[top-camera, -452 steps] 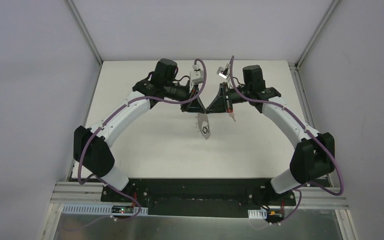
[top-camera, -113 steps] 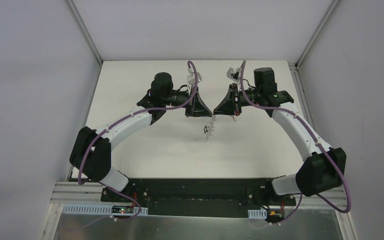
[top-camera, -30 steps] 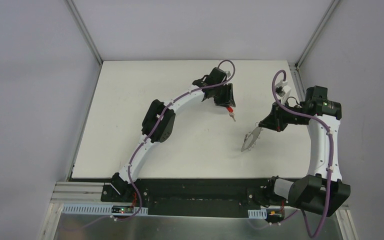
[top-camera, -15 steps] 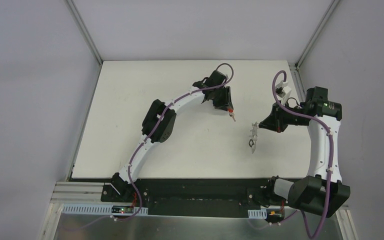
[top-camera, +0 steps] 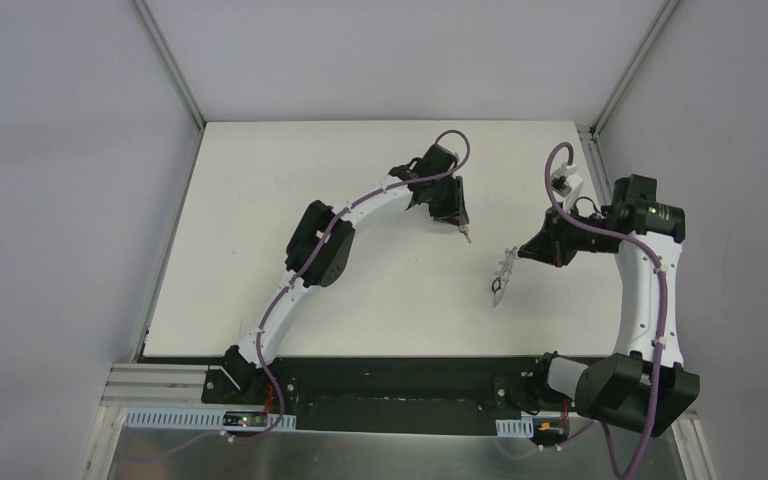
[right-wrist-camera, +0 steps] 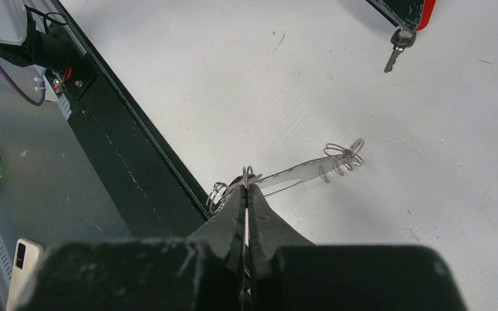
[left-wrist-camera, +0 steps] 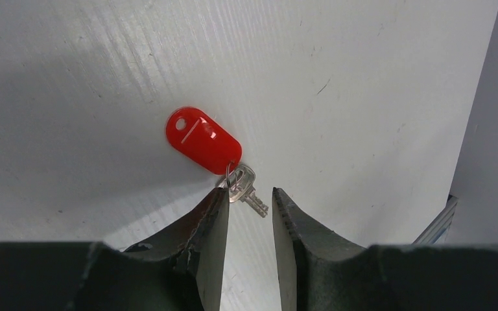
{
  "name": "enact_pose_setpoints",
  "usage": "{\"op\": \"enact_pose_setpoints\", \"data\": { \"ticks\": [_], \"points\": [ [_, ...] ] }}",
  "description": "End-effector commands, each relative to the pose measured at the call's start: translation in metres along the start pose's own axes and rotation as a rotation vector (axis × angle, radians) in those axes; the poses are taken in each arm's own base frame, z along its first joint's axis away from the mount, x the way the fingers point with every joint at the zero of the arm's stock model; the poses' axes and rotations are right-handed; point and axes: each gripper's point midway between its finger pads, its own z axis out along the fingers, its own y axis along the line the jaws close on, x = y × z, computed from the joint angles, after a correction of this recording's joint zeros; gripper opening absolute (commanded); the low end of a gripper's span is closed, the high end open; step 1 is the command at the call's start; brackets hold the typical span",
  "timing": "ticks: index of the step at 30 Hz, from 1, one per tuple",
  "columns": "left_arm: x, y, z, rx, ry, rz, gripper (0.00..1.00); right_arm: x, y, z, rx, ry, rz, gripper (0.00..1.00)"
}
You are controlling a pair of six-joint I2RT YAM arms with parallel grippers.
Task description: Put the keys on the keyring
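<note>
Readable text, labels, brands, numbers: none in any view; the red key tag itself shows no legible lettering.

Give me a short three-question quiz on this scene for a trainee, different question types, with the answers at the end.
1. True or false: the right gripper is shut on the thin grey oval keyring with wire loops.
2. Which lies just beyond the left gripper? A) small silver key with red oval plastic tag B) dark-tagged key C) nothing
3. Fill in: the left gripper's jaws stand ____.
Key: 1 true; 2 A; 3 open.
</note>
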Motion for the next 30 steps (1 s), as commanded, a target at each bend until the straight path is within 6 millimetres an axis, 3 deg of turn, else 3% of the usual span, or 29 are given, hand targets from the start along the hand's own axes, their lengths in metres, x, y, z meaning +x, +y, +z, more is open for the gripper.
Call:
{"op": "enact_pose_setpoints", "data": {
  "ticks": [1,14,30],
  "points": [
    [0.007,0.01,0.008,-0.045,0.003,-0.034,0.31,0.0,0.011,-0.004,-0.021,-0.025,-0.015,0.0],
    [0.009,0.017,0.013,-0.065,0.004,-0.049,0.31,-0.001,0.014,-0.006,-0.026,-0.031,-0.01,0.0],
    [0.006,0.018,0.02,-0.056,-0.01,-0.051,0.24,0.0,0.017,-0.006,-0.032,-0.034,-0.003,0.0]
  ]
}}
